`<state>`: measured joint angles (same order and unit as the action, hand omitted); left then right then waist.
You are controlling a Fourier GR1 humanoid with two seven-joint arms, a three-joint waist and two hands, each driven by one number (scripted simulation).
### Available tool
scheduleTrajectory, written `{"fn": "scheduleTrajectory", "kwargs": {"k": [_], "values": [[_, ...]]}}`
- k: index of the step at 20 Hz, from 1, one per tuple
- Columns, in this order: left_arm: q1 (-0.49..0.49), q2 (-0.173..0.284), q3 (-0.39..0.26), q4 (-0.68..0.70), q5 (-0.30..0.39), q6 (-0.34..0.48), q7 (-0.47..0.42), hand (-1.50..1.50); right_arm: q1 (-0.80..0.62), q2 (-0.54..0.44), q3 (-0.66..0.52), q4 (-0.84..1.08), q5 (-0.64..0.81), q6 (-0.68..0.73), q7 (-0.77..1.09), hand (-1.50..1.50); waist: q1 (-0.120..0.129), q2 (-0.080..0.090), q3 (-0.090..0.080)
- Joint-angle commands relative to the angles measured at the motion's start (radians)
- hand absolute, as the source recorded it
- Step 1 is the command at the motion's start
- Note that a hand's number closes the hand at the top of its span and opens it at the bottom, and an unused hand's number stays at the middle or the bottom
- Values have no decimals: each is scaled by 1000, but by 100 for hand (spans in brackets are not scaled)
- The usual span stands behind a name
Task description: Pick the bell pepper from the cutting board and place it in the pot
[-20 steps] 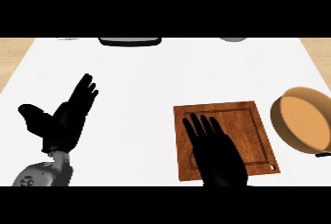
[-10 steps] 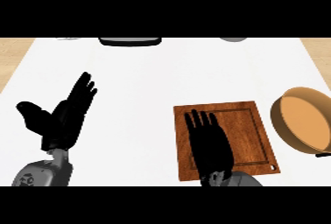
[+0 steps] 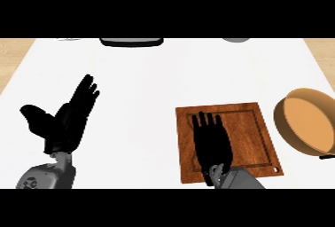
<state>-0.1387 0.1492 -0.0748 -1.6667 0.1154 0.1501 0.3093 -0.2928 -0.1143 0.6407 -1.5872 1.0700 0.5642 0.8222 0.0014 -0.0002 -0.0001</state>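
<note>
Right robot hand (image 3: 211, 142) spread flat over cutting board (image 3: 252, 137); left robot hand (image 3: 65, 119) open, resting; pot (image 3: 307, 122) right

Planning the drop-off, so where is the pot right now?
In the head view the pot sits at the counter's right edge, just right of the cutting board, over which the right hand lies flat.

The cutting board (image 3: 227, 141) is laid on the bench (image 3: 150, 75), toward the right and near the front edge. The pot (image 3: 307, 121) is set just to the right of the board. The right hand (image 3: 211, 142) is spread flat over the board's left part. The left hand (image 3: 65, 119) is held open at the far left, well apart from the board.
</note>
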Motion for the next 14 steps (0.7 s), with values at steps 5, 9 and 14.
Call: {"fn": "scheduleTrajectory", "kwargs": {"k": [5, 9, 14], "values": [[36, -5, 12, -52, -10, -41, 14, 0, 37, -3, -46, 76, 66, -29, -77, -150, 2, 0, 0], [44, -35, -13, -53, -45, -9, -3, 0, 16, 41, -30, 123, 32, -109, -191, 150, 8, 1, 1], [22, -83, -50, -60, -100, 35, 44, 0, 19, -38, -71, 47, 64, -79, -280, 150, -1, 0, 0]]}}
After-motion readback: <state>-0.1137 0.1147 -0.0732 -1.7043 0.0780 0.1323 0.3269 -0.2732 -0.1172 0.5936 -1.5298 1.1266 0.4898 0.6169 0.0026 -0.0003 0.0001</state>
